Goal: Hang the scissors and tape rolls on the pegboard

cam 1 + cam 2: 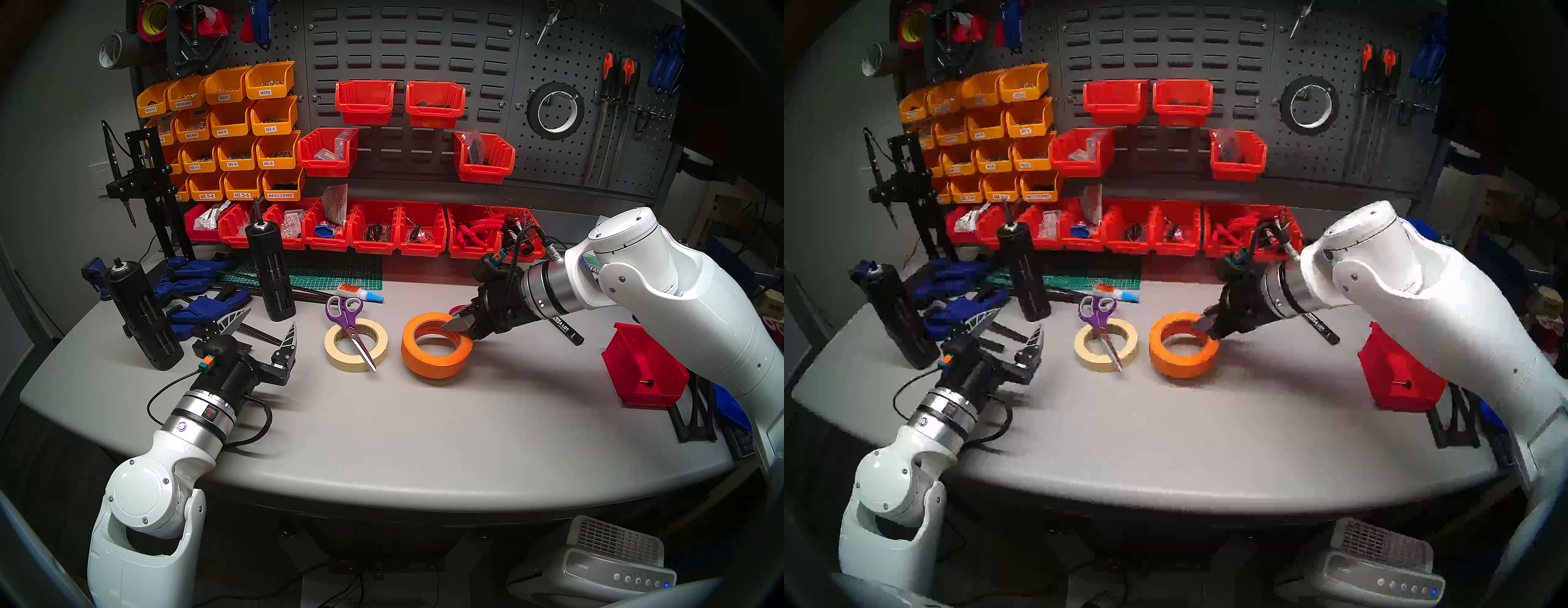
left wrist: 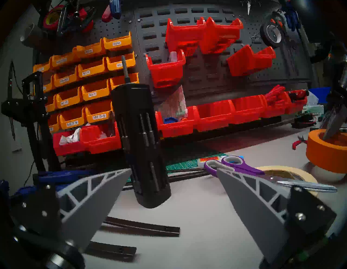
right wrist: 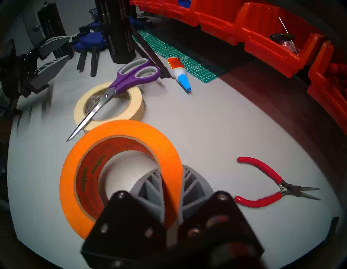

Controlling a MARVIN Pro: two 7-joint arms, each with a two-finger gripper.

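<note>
Orange tape roll (image 3: 120,169) sits tilted in the right end effector (image 3: 171,180), whose 2 fingers pinch its wall, 1 inside the core. Pegboard (image 1: 564,161) stands behind, up and right. Left end effector (image 1: 271,335), spread, idles near the scissors (image 1: 350,322) across the beige roll (image 1: 356,346) on the worktop (image 1: 382,424).

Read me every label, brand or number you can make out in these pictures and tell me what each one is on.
"M3X6": yellow bin, top row.
"M2.5-6": yellow bin, bottom row.
"M2.5-5": yellow bin, bottom row.
"M4-0.7 X 6 HEX": yellow bin, bottom row.
"M3-8": yellow bin.
"coway": air purifier on the floor.
Print inside the orange tape roll, on the glue bottle and the black marker: too blurred to read.
</note>
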